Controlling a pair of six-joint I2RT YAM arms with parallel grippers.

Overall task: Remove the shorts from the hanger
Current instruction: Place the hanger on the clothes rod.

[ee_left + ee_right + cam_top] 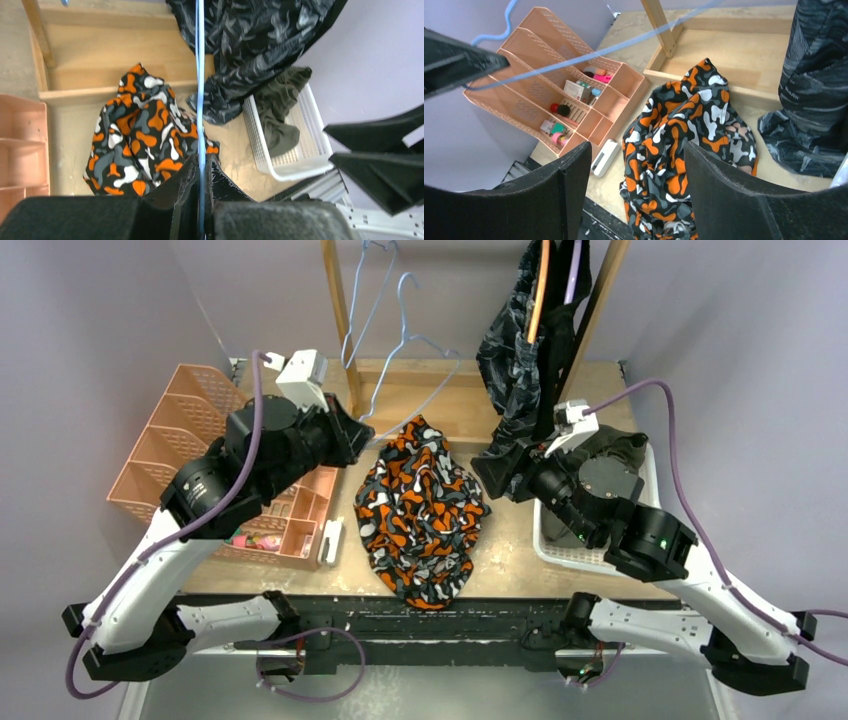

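In white basket [320, 142], olive shorts [278, 116]

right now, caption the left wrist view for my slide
Left gripper shut on the blue wire hanger, orange camouflage shorts crumpled on the table beyond

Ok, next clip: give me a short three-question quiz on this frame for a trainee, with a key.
1. True or false: the orange camouflage shorts hang on the rack.
2. The left gripper is shut on: A) the blue hanger B) fabric C) nothing.
3. Fill in: the olive shorts lie in the white ____.
Key: 1 false, they lie on the table; 2 A; 3 basket.
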